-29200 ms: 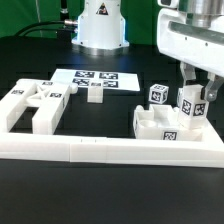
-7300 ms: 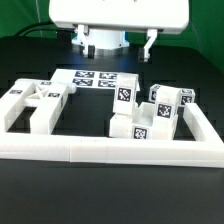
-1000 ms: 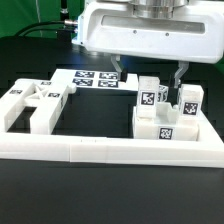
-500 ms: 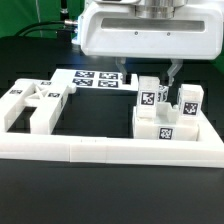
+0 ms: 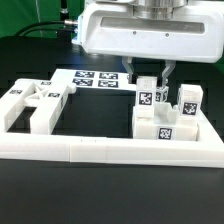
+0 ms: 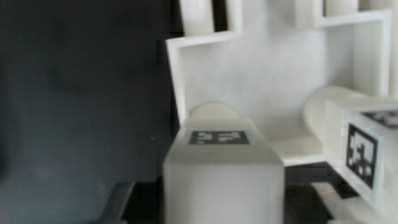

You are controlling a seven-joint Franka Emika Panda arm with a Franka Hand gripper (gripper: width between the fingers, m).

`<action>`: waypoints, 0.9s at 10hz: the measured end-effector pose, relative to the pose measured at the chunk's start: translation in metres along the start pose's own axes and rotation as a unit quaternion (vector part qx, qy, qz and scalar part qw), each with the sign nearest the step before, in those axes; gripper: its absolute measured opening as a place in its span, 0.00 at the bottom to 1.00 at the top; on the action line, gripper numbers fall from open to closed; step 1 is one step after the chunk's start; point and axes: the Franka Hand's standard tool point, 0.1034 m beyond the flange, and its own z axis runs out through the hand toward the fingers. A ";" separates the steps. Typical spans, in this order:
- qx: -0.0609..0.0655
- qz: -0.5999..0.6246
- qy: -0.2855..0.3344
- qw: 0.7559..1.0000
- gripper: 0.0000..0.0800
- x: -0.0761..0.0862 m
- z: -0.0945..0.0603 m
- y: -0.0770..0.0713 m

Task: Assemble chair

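Observation:
The white chair parts stand at the exterior view's right: a base slab (image 5: 160, 128) against the rail, with an upright tagged bar (image 5: 148, 97) and a second tagged upright (image 5: 190, 100) on it. My gripper (image 5: 148, 72) hangs over the first bar with a finger on each side of its top. In the wrist view the bar (image 6: 222, 165) fills the space between my gripper (image 6: 226, 200), and the fingers (image 6: 125, 205) press against it. The jaws are closed on the bar. More white chair parts (image 5: 30, 105) lie at the left.
The long white L-shaped border rail (image 5: 100, 150) runs along the front and up the right side. The marker board (image 5: 95, 78) lies flat at the back, before the arm's white base. The table is black.
Over the last second the two fingers have drawn in from a wide spread to close beside the upright bar. The bar has shifted slightly to the left; the other parts have not moved.

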 end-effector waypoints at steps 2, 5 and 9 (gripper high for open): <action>0.012 0.102 0.003 0.995 0.36 0.000 0.001 -0.001; 0.039 0.243 0.012 0.969 0.36 -0.001 0.001 -0.004; 0.046 0.364 0.004 0.930 0.36 -0.001 0.001 -0.006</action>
